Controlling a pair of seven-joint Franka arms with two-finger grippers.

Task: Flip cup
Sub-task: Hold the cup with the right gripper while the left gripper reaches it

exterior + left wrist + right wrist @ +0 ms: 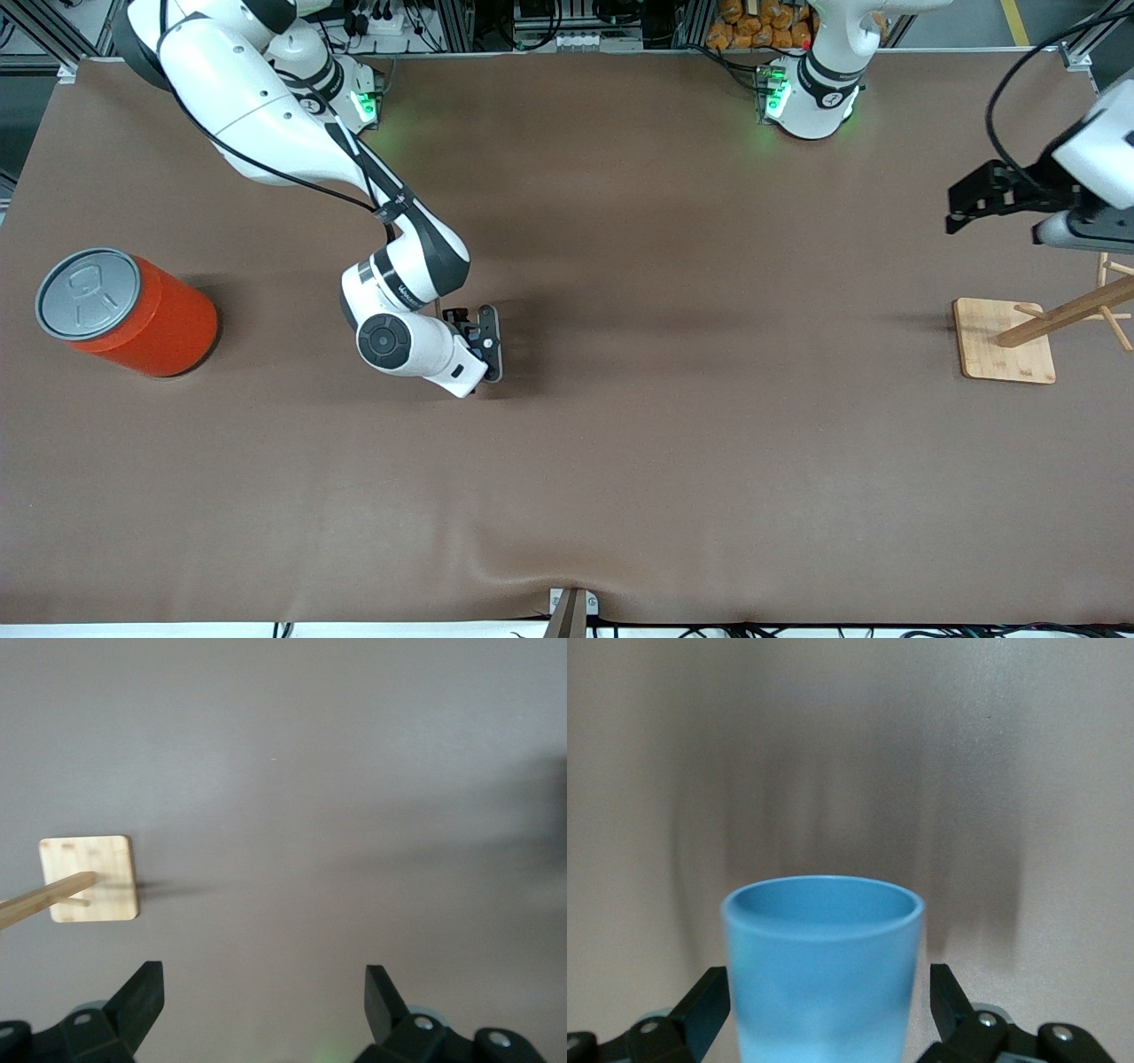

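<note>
Brown-covered table (673,461). On it: orange can (146,316) with grey lid at the right arm's end; wooden peg stand (1005,341) at the left arm's end; light-blue cup (824,970) between them.

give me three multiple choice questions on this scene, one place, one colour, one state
1. Where is the orange can?
A. toward the right arm's end of the table
B. on the wooden stand
C. in the left gripper

2. What colour is the cup?
A. red
B. light blue
C. green

3. What state is the left gripper in?
A. shut on the cup
B. shut on the can
C. open and empty

Answers:
1. A, the front view shows it standing on the table at that end, grey lid on.
2. B, the right wrist view shows a light-blue cup between the fingers of the right gripper, which is low over the middle of the table.
3. C, its wrist view shows the fingers wide apart with nothing between them, above the table near the wooden stand, where that arm is moving.
</note>
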